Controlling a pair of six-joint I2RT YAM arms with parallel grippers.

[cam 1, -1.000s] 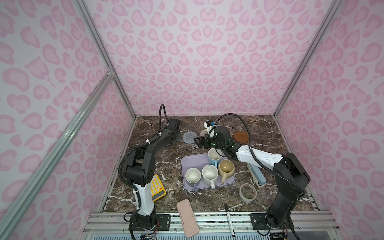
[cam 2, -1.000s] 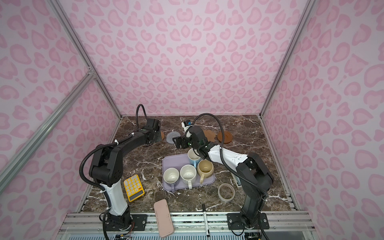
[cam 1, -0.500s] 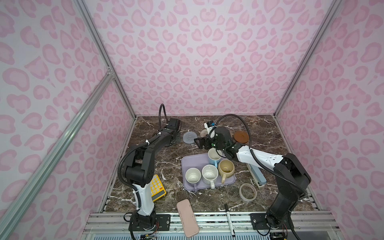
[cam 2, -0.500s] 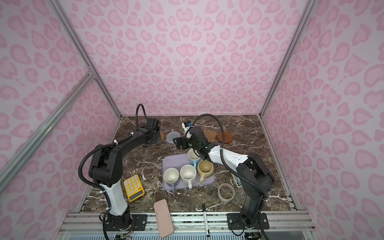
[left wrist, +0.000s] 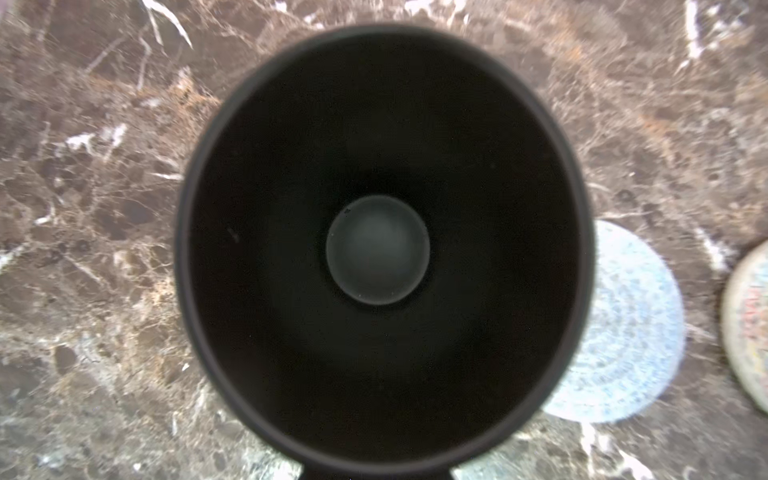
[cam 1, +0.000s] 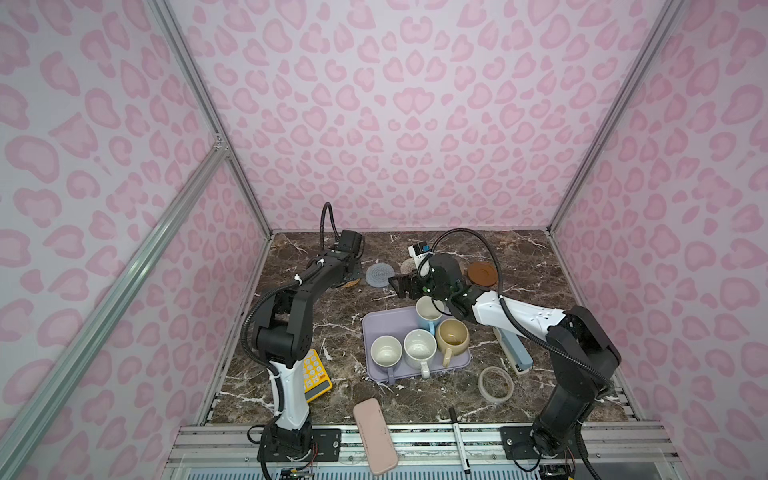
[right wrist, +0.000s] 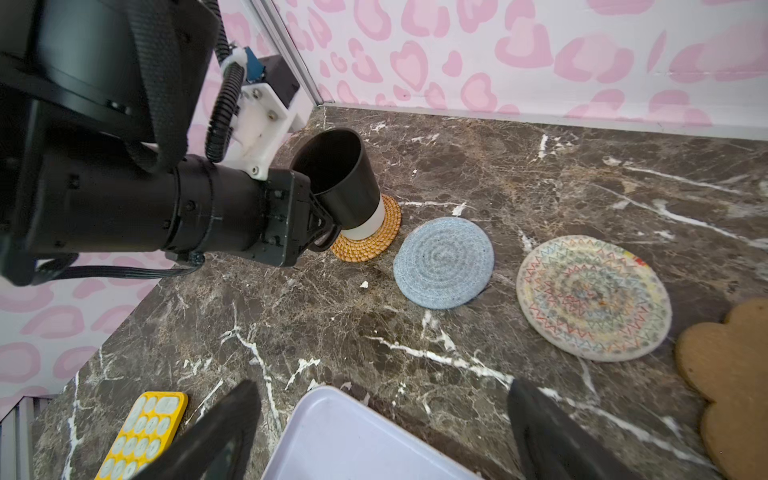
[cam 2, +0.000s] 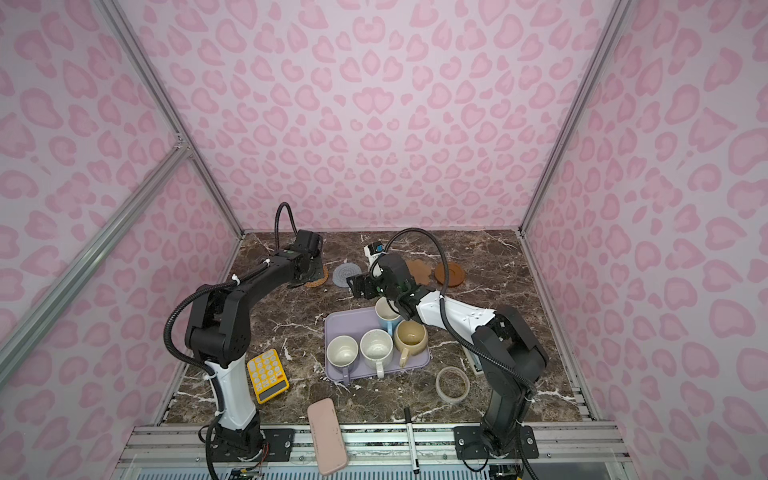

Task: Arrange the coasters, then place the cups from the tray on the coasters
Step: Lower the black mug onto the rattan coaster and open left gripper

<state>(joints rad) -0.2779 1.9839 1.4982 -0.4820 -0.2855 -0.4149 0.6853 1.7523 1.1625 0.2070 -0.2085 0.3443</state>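
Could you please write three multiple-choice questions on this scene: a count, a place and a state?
1. How many mugs stand on the tray? A three; B four; C five.
2. The black mug is at: A the grey-blue coaster; B the orange woven coaster; C the tray.
3. The right hand is: A open, empty; B shut on a mug; C shut on a coaster.
Answers: B, four rims show there; B, its pale base meets the orange weave; A, its jaws stand wide, nothing between.
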